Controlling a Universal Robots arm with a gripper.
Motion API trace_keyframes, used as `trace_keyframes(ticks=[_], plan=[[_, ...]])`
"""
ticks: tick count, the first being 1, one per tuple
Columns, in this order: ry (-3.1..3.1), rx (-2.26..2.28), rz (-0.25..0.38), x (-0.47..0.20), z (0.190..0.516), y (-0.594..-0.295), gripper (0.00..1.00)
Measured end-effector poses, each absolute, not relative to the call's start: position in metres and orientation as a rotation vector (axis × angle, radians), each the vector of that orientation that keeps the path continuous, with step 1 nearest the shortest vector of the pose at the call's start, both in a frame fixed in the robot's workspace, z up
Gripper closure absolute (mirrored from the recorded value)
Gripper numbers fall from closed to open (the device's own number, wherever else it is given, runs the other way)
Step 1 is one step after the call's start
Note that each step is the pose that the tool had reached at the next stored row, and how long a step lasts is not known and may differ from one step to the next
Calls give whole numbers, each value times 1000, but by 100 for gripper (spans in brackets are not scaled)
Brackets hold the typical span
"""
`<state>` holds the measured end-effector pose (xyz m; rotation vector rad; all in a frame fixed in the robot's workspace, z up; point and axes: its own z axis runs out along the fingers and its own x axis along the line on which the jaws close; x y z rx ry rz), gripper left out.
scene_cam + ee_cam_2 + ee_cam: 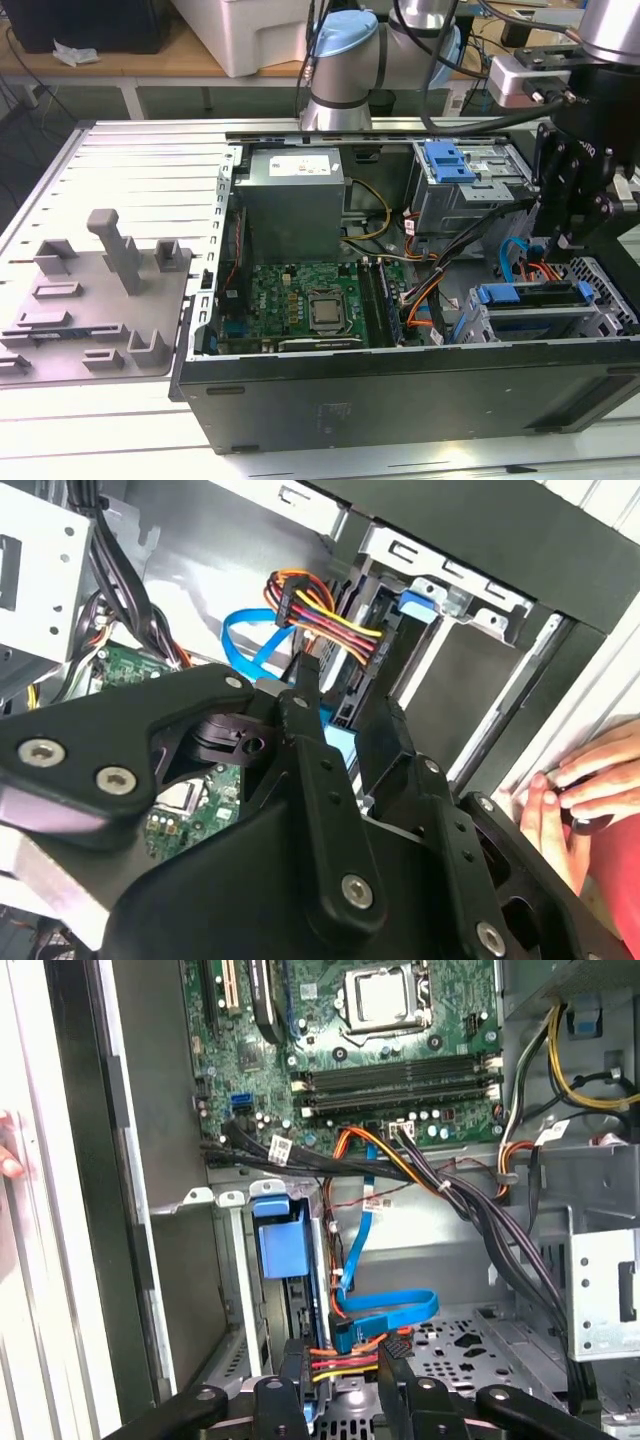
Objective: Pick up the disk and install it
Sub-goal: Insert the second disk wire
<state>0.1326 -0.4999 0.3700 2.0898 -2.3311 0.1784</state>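
Observation:
The disk (530, 295) sits on edge inside the grey drive cage (600, 310) at the case's front corner, on the exterior view's right, with its blue carrier bracket facing up. The first wrist view shows the blue end of the disk (283, 1245) in that bay, with an orange-yellow-red power plug (340, 1360) and a blue data cable (385, 1315) beside it. My black gripper (565, 240) hangs just above the cage. In both wrist views the gripper (340, 1375) (345, 695) is open, its fingers apart and holding nothing, with the disk (338, 748) beyond them.
The open computer case (400, 400) lies on a slatted table. Inside are the green motherboard (310, 300), a grey power-supply box (295, 185) and a second cage with a blue latch (447, 160). Cable bundles (470, 1210) cross near the bay. A person's hands are beside the case.

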Motion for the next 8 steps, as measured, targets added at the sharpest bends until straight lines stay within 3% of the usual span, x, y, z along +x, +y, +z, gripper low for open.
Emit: trace_keyframes(ticks=[8], plan=[[-2291, 2125, 167, 132, 368, -499, 58]])
